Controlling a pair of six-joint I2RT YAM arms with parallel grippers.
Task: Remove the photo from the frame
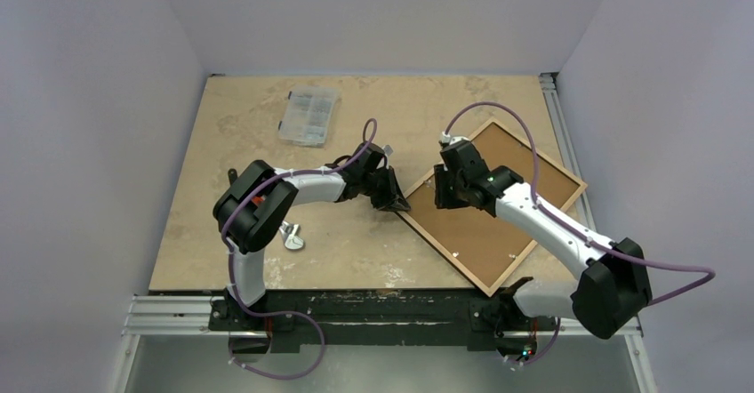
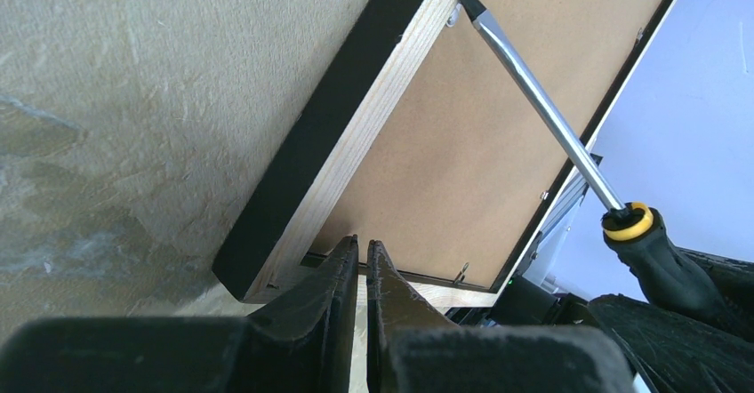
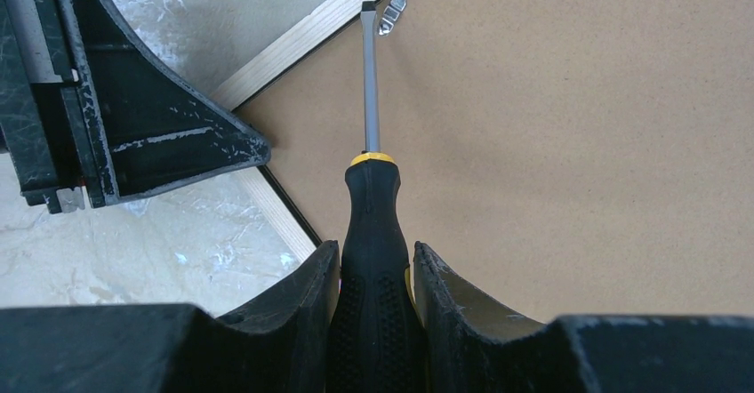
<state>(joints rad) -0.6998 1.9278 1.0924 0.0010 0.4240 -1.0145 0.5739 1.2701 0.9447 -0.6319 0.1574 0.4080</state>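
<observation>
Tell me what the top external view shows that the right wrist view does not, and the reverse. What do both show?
Only the top external view: the clear plastic parts box far back, a small silvery metal object near the left arm, and the full extent of the thin light-wood rectangular picture frame. Only the right wrist view: the black-and-yellow screwdriver clamped in the right gripper, its flat tip beside a small metal tab. Both: the frame's brown backing facing up and the left gripper at the frame's corner.
</observation>
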